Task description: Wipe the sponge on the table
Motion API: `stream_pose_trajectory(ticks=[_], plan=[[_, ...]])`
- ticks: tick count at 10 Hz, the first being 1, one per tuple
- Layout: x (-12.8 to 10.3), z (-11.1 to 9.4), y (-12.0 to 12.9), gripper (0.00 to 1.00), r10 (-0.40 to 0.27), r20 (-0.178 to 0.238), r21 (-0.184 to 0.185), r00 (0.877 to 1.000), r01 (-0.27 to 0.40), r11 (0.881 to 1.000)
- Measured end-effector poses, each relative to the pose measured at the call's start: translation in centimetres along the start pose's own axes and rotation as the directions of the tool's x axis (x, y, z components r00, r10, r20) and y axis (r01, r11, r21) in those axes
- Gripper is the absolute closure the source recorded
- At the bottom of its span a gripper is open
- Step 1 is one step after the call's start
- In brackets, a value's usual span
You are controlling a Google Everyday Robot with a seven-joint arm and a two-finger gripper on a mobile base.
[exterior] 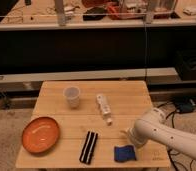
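Observation:
The dark-blue sponge (125, 153) lies flat near the front right edge of the light-wood table (126, 97). My white arm reaches in from the right. Its gripper (130, 135) hangs just above and behind the sponge, over the table's right side. The arm's bulky wrist covers most of the gripper. I cannot tell whether the gripper touches the sponge.
An orange plate (41, 134) sits at the front left. A black two-bar block (88, 147) lies left of the sponge. A clear cup (71, 96) and a white bottle (103, 106) lie further back. A cluttered grey bench (91, 22) runs behind the table.

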Motion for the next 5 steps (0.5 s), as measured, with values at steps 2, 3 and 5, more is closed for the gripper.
stream_pose_trajectory(ticks=[2,3,5], plan=[[-0.1,1.3,0.0,0.2,-0.028,0.0,-0.001,1.0,0.028,1.0],[-0.3,1.7,-0.1,0.2,-0.043,-0.002,-0.005,0.999,0.043,0.999],[-0.4,1.7,-0.1,0.2,-0.049,-0.002,-0.01,0.999,0.049,0.999]])
